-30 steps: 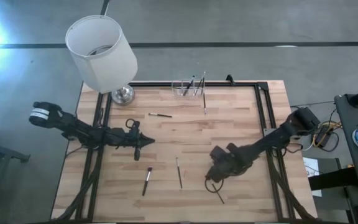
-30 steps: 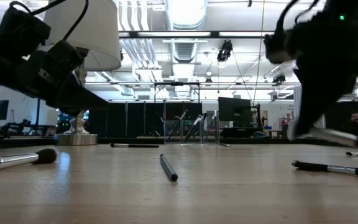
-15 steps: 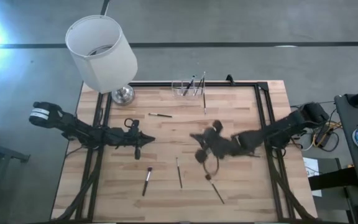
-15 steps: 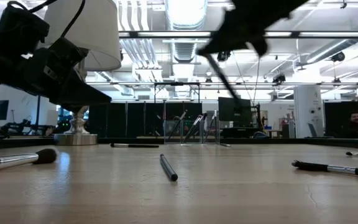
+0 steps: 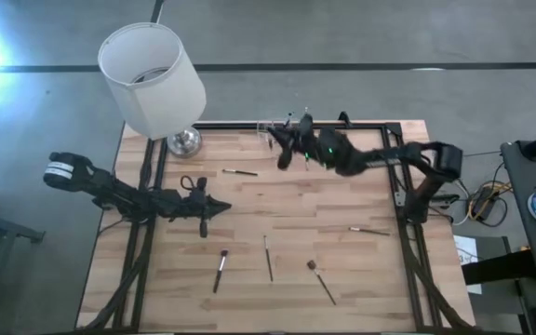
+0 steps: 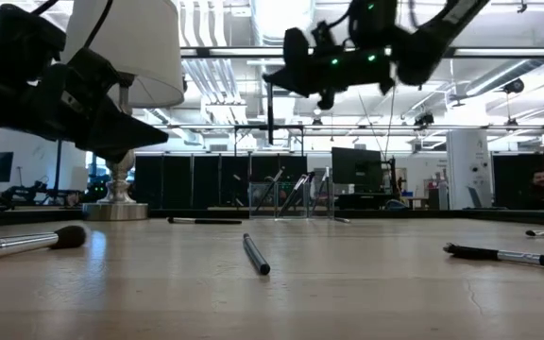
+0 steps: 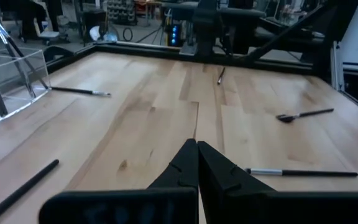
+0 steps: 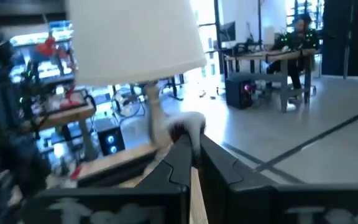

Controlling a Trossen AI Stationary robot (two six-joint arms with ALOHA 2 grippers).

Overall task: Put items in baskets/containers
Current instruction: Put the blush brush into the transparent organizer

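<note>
The clear holder (image 5: 280, 130) stands at the table's far edge with a few brushes upright in it. It also shows in the low view (image 6: 291, 198) and the left wrist view (image 7: 11, 81). My right gripper (image 5: 289, 146) hovers level right beside it, shut on a thin dark brush (image 6: 270, 113). Loose brushes lie flat on the wood: one near the lamp (image 5: 240, 172), two at the near middle (image 5: 220, 270) (image 5: 268, 259), two toward the right (image 5: 322, 282) (image 5: 368, 230). My left gripper (image 5: 223, 209) floats shut and empty above the table's left middle. My right gripper pinches the brush by its upper end (image 6: 270, 87) between its two fingers. The fingers come level from the table's right and lie across the brush. The brush hangs nearly upright below them, clear of the table, close to the holder.
A lamp with a big white shade (image 5: 152, 79) stands on a silver base (image 5: 184, 141) at the far left corner. Black frame rails (image 5: 394, 177) run along the table's sides and far edge. Another brush (image 5: 306, 154) lies by the holder.
My right gripper has swung up from the near right part of the table toward the far edge, ending beside the holder. It has tipped from pointing down to level. The brush in it has come along, lifted clear, and now hangs upright instead of slanting.
</note>
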